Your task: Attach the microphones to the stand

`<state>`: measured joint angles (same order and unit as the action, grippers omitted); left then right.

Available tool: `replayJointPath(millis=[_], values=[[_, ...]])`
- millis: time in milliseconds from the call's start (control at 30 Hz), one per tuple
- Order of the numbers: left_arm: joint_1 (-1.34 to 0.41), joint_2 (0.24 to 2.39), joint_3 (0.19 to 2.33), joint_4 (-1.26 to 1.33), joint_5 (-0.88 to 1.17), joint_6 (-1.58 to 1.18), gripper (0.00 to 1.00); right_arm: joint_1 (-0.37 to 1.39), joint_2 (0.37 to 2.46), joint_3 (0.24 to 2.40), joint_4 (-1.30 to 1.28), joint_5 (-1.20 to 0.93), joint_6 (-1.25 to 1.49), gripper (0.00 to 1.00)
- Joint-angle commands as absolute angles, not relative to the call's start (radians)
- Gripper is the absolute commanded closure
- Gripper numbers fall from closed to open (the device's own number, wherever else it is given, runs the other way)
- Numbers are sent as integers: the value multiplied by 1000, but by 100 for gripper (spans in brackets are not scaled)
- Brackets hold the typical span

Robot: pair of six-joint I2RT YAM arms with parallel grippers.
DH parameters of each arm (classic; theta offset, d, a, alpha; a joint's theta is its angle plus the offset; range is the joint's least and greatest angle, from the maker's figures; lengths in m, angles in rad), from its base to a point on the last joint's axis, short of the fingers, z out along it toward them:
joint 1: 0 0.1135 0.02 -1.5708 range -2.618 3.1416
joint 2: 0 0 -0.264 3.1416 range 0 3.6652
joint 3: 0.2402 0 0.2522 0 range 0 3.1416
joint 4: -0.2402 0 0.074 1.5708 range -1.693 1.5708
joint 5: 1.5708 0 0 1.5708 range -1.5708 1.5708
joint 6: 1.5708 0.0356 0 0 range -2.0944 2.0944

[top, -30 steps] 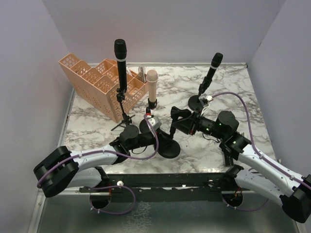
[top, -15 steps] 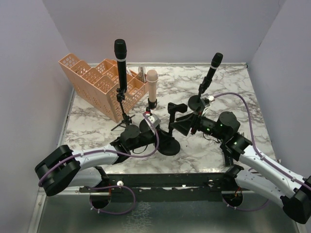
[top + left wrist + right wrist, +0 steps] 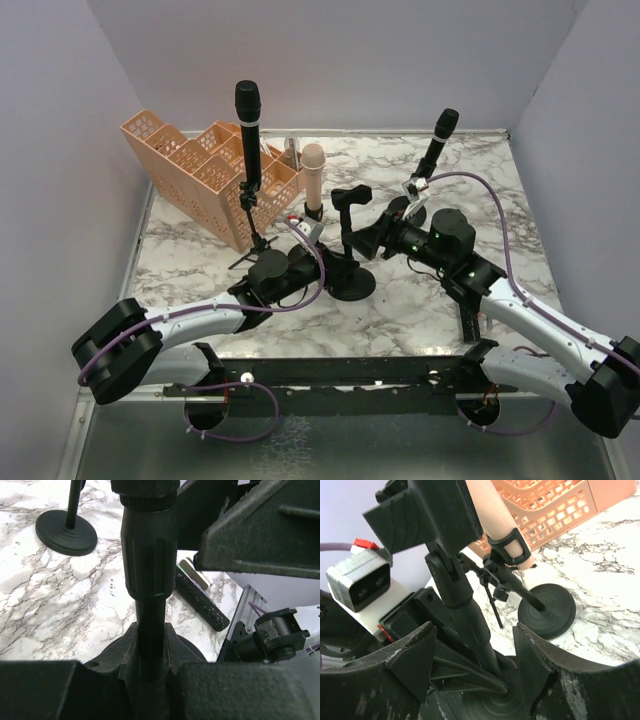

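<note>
Marble-topped bench [image 3: 400, 300], contents listed left to right. Orange tiered plastic basket [image 3: 200, 170], at the rear left of the bench. All-black microphone [image 3: 248, 115], upright, clipped at the top of a thin tripod stand [image 3: 255, 240] just in front of the basket's right end. Pale pink microphone [image 3: 313, 172], upright, held in the clip of a short stand whose round black base [image 3: 547, 611] rests on the bench just beside the basket. Left tool [image 3: 150, 645], reaching in low from the left, jaws closed on the lower pole of the centre stand [image 3: 350, 196]. The left wrist view shows the pole pinched between both fingers below its ribbed collar. Centre stand, upright on a round base near the middle of the bench, its top clip holding no microphone. Right tool [image 3: 475, 655], level with the same pole from the right, jaws spread wide with one on each side of it. Both are clear of the pole and grip nothing. Second black microphone [image 3: 438, 140], tilted with its head toward the rear right, clipped to a stand on a round base [image 3: 66, 531] at the rear right of the bench. Dark stick-shaped item [image 3: 200, 597], lying flat on the bench beyond the centre stand in the left wrist view, kind not discernible.
</note>
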<state>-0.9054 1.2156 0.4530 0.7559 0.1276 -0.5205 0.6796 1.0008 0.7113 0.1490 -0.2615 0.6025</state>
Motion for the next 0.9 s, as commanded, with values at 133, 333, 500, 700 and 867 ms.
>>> replayJointPath(millis=[133,333,500,700,867], values=[[-906,1222,517,782,130,-558,100,684,1055,767,152,-314,606,40],[-906,1186,523,771,205,-562,100,684,1019,730,186,-365,600,62],[-906,1139,510,766,317,-558,100,685,953,717,200,-379,599,93],[-906,1069,517,760,487,-567,100,681,890,707,229,-496,542,99],[-906,1046,533,759,585,-570,100,673,863,698,316,-719,497,99]])
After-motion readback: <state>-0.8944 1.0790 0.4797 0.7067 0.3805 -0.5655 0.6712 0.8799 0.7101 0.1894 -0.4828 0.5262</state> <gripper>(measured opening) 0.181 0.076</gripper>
